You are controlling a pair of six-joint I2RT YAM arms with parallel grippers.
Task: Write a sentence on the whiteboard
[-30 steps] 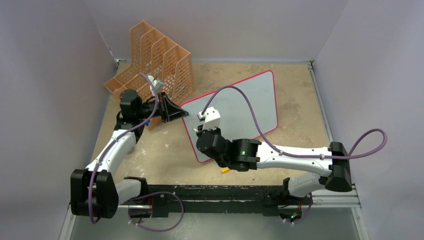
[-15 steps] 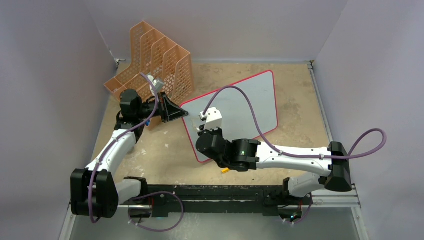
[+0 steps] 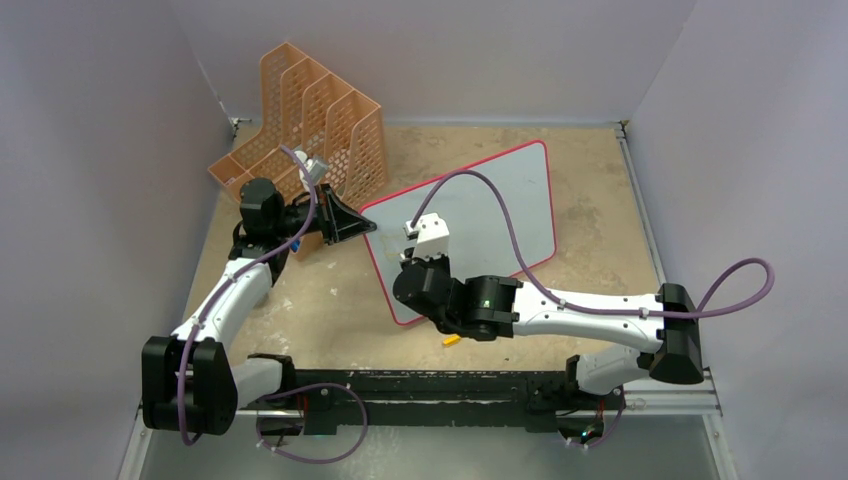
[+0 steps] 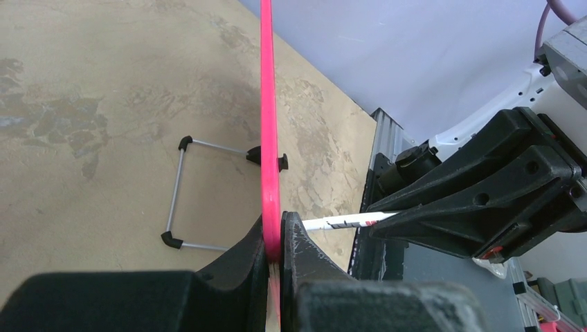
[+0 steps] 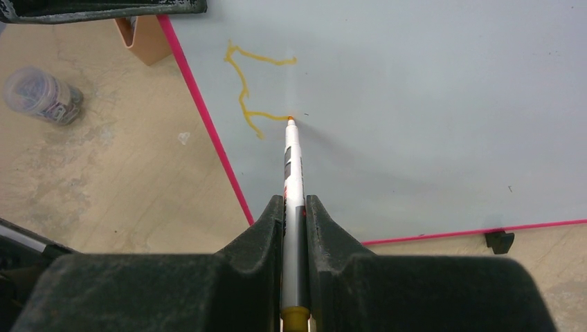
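Note:
The whiteboard (image 3: 490,205), pale with a red-pink frame, stands tilted on the table. My left gripper (image 3: 360,226) is shut on its frame at the left edge; in the left wrist view (image 4: 275,242) the pink frame (image 4: 266,104) sits between the jaws. My right gripper (image 3: 408,262) is shut on a white marker (image 5: 293,159), whose orange tip touches the board. A yellow-orange stroke shaped like an "F" (image 5: 243,93) is the only writing; the tip is at the end of its lower bar. The marker also shows in the left wrist view (image 4: 339,221).
An orange perforated file rack (image 3: 300,120) stands behind the left gripper. A small clear jar (image 5: 41,95) lies left of the board. A yellow-orange cap (image 3: 451,340) lies under the right arm. The board has a black foot (image 5: 500,240) and a wire stand (image 4: 176,194).
My right gripper has shifted slightly to the right along the board with the marker. The left gripper and the board have not moved.

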